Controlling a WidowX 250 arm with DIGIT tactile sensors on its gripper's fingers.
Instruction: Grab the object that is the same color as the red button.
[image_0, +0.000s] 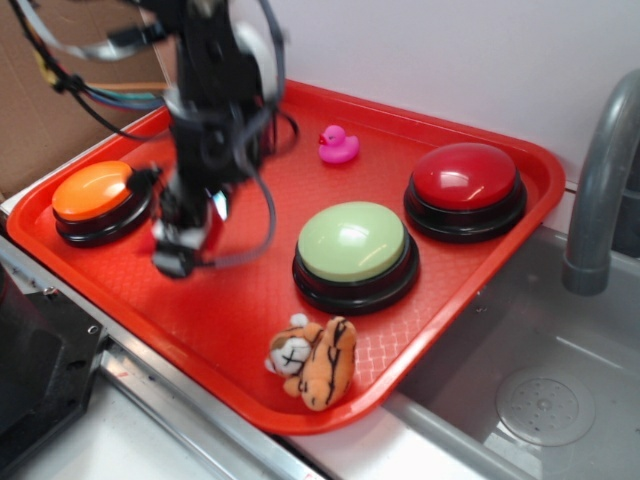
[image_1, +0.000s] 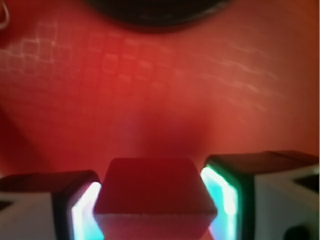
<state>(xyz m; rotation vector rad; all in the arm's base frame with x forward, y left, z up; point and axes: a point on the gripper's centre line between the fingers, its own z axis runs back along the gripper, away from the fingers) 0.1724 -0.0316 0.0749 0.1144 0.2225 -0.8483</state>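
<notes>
In the wrist view a small dark-red wedge block (image_1: 152, 190) sits between my two fingers, and both pads press against its sides. My gripper (image_1: 155, 200) is shut on it just over the red tray floor. In the exterior view the gripper (image_0: 185, 245) hangs over the left part of the tray, beside the orange button (image_0: 95, 192); the arm hides most of the block there. The red button (image_0: 465, 178), a glossy dark-red dome on a black base, stands at the tray's far right, well away from the gripper.
On the red tray (image_0: 230, 320) stand a green button (image_0: 352, 242) in the middle, a pink duck (image_0: 337, 146) at the back and a tiger plush (image_0: 315, 360) near the front rim. A sink (image_0: 540, 400) and grey faucet (image_0: 600, 180) lie to the right.
</notes>
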